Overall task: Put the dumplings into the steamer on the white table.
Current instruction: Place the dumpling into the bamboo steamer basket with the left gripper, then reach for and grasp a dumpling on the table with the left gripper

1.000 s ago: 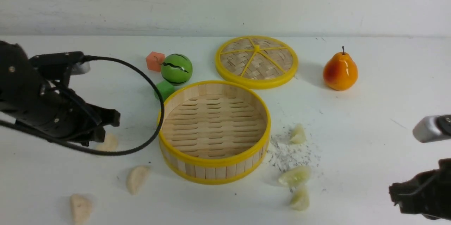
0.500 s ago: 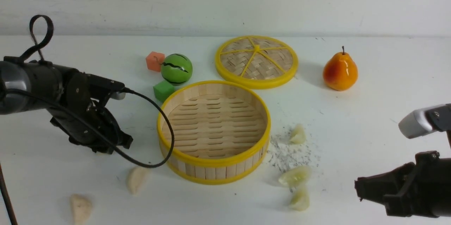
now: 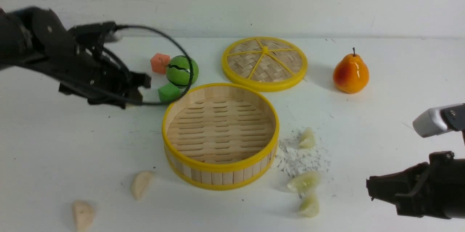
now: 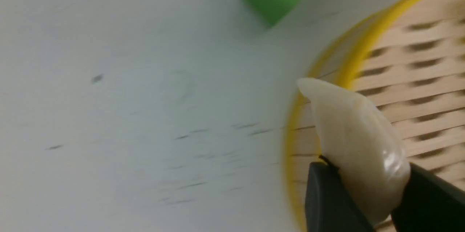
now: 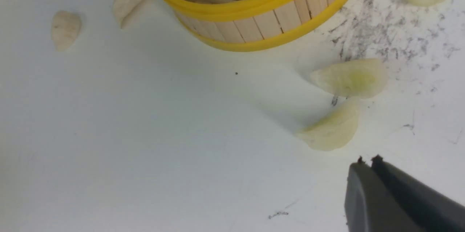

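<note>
- The left gripper [image 3: 138, 92] is hanging in the air to the left of the steamer [image 3: 218, 168], close to the green cube [image 3: 168, 92].
- Its jaws are pinching 1 glossy whitish dumpling [image 4: 348, 123] by one end. In the left wrist view the free tip is pointing out across the steamer's yellow rim.
- The right gripper [image 3: 370, 188] is hovering low at the right, near edge of the white table [image 3: 381, 115], with its jaws pressed together and holding nothing.
- The steamer is sitting upright near the table's middle.
- 2 cream dumplings are lying on the table to its near left: the closer cream dumpling [image 3: 141, 184] just beside the wall, the far-left cream dumpling [image 3: 83, 214] well apart.
- 3 pale green ones are lying to its right. The back green dumpling [image 3: 307, 138] is resting on the grey scratch marks. The middle green dumpling [image 3: 304, 182] and the front green dumpling [image 3: 309, 204] are lying just beside each other.
- Behind the steamer, the woven lid [image 3: 264, 63], the pear [image 3: 351, 74], the green ball [image 3: 182, 71] and the orange cube [image 3: 160, 63] are resting on the table.
</note>
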You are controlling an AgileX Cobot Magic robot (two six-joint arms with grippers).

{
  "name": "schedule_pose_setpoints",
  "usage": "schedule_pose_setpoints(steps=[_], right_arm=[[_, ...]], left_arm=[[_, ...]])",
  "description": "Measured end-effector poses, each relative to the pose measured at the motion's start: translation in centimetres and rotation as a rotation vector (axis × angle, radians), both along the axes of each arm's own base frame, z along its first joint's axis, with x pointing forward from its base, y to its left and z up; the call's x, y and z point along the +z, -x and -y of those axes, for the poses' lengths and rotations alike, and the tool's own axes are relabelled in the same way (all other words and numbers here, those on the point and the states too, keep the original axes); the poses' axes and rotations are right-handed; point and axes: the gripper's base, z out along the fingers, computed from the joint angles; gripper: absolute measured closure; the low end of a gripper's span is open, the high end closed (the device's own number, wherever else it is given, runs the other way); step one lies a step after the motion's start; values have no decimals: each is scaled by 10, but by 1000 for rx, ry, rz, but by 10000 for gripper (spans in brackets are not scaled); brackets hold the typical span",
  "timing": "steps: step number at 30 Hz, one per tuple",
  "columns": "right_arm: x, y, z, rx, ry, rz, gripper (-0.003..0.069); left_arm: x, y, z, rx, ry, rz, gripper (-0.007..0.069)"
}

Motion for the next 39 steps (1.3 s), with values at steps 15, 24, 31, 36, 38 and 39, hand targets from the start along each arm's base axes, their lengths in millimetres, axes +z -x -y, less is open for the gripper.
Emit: schedule_pose_setpoints(steps=[15,24,31,36,38,39], right_arm=[[-21,-11,-5,8,-51,-138,635],[-21,-10,-6,20,-58,-147,625],[-21,-10,-7,34,-55,-139,620],[-21,-10,-7,50,-45,-128,618],[-21,-10,-7,50,-45,-128,618],[-21,-10,-7,52,-43,-126,617]], left_arm=[[-66,-45,94,-203,16,-15,404],[-90,-50,98,-211,-67,-21,312],[-61,-42,95,-169,-40,-46,163],[18,-13,75,-68,-92,-22,165],[43,8,62,-17,-145,-52,181],[49,19,54,8,-183,-72,193]])
